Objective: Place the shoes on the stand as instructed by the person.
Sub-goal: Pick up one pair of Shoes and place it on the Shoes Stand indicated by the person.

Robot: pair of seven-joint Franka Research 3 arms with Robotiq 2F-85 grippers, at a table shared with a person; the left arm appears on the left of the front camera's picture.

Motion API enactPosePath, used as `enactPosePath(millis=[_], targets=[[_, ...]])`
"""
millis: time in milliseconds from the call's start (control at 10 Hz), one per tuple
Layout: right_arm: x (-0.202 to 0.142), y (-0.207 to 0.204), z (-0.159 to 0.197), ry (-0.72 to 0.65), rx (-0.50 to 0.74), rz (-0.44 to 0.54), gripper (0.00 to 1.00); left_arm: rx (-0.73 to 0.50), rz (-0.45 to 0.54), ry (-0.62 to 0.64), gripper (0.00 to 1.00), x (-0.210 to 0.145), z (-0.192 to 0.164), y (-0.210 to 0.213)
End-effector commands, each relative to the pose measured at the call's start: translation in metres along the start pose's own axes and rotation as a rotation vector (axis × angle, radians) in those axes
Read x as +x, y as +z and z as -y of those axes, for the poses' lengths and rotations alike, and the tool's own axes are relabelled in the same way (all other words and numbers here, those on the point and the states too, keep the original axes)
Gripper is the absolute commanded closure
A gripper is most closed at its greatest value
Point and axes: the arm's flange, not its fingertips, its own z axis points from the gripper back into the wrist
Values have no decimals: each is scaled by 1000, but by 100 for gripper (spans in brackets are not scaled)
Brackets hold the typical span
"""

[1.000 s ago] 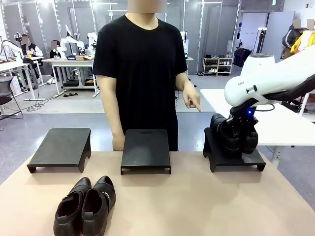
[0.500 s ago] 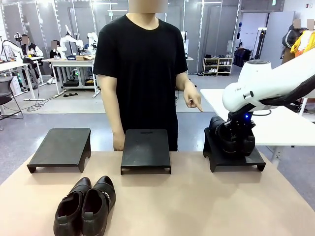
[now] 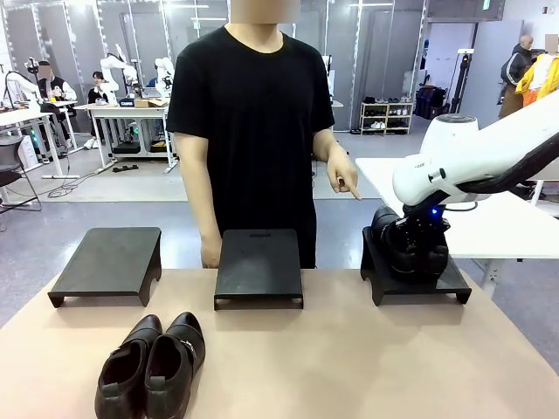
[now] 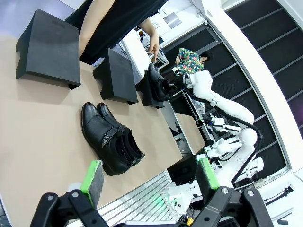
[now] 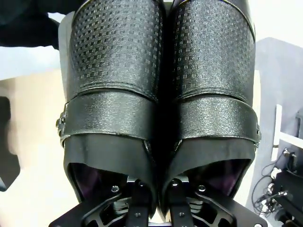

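You have one pair of shoes (image 3: 409,246) on the right-hand stand (image 3: 456,285); the right gripper (image 5: 155,190) reaches into the heel openings, its fingers pressed together, pinching the two adjoining inner walls; the person's hand (image 3: 342,179) points down toward that stand; the second pair (image 3: 150,365) lies on the desk (image 3: 367,367) in front of the left stand (image 3: 109,260) and the middle stand (image 3: 258,266); the left gripper (image 4: 149,174) hangs above the desk, fingers spread, holding nothing.
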Motion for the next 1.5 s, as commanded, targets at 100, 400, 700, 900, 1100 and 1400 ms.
enactPosePath(millis=[100, 400, 700, 900, 1100, 1400], targets=[[7, 2, 3, -20, 31, 12, 85, -19, 8, -20, 0, 3, -1, 2], [5, 7, 4, -23, 32, 16, 24, -19, 8, -20, 0, 3, -1, 2], [-1, 18, 3, -21, 38, 31, 0, -19, 8, -20, 0, 3, -1, 2], [-6, 24, 2, -25, 41, 41, 12, -19, 8, -20, 0, 3, -1, 2], [-8, 27, 3, -31, 50, 44, 0, -19, 8, -20, 0, 3, -1, 2], [-1, 28, 2, -32, 31, 33, 0, -19, 8, -20, 0, 3, -1, 2]])
